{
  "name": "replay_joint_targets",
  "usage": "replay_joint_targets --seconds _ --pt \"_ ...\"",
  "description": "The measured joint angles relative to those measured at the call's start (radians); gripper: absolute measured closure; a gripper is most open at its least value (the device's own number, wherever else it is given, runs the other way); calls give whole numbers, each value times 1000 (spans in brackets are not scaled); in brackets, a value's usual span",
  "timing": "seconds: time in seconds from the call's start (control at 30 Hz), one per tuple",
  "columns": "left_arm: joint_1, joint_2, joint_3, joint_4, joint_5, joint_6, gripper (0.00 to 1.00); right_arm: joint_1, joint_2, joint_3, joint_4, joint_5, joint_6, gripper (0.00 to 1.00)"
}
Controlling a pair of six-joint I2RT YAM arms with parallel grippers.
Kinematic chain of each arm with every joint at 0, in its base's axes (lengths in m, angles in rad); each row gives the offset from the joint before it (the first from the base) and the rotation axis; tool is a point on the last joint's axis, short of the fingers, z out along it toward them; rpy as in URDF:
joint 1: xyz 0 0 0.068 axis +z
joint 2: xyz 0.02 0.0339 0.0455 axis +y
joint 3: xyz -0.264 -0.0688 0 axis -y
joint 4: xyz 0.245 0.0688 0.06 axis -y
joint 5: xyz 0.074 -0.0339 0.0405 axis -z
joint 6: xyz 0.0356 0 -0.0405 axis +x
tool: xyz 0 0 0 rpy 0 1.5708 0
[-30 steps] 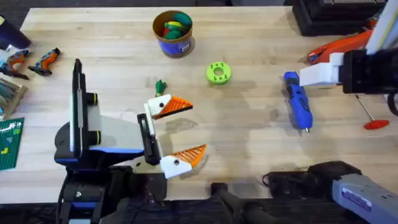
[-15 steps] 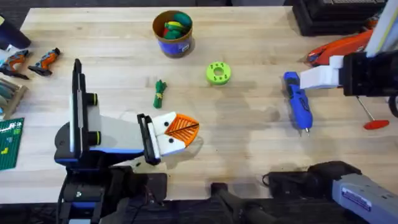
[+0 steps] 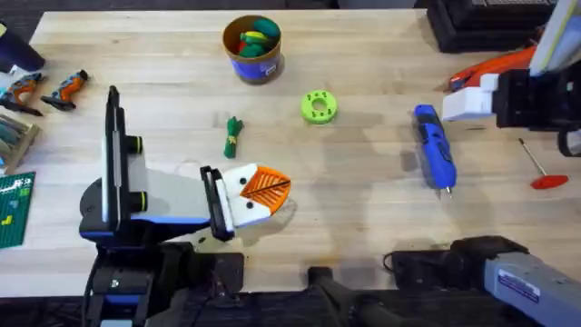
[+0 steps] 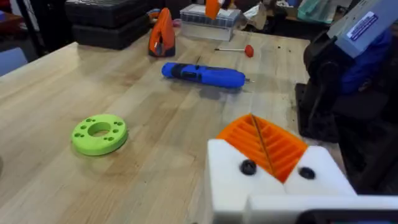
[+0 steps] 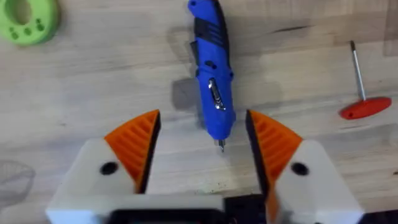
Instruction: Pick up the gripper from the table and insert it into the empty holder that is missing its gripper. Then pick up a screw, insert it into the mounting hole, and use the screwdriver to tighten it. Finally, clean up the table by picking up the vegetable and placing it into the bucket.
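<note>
Blue is the screwdriver (image 3: 434, 148), and I place the other things from it. In the overhead view it lies flat on the pale wooden worktop (image 3: 363, 54), tip toward the near edge. The right claw (image 3: 465, 104) hangs just beside its rear end. The vegetable (image 3: 233, 136) lies well apart from it, past the lime-green disc (image 3: 318, 106), and the bucket (image 3: 252, 48) stands farther back, already with toys inside. The left claw (image 3: 263, 189) hangs above the worktop, its orange pads pressed together on nothing.

In the left wrist view, the same pads meet in one ribbed wedge (image 4: 264, 145); the screwdriver (image 4: 204, 74) lies beyond the disc (image 4: 99, 134).

In the right wrist view, the right claw (image 5: 202, 146) is spread wide with the screwdriver (image 5: 212, 81) lying lengthwise, its tip between the pads, probably aligned to grasp it.
</note>
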Motion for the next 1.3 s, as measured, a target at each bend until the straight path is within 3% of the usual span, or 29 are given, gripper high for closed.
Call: replay_joint_targets --seconds 0.07,0.17,0.43,0.8,1.3 --pt "0 0 0 0 0 0 987 -37 2 -36 37 -4 -1 201" --pt "0 0 0 0 0 0 987 -76 6 -91 107 -12 -25 88" --pt "0 0 0 0 0 0 987 -94 119 -119 218 -20 -116 13" --pt "0 0 0 0 0 0 987 -94 350 -123 278 -23 -222 10" --pt "0 0 0 0 0 0 987 -150 511 -125 323 -23 -256 12"
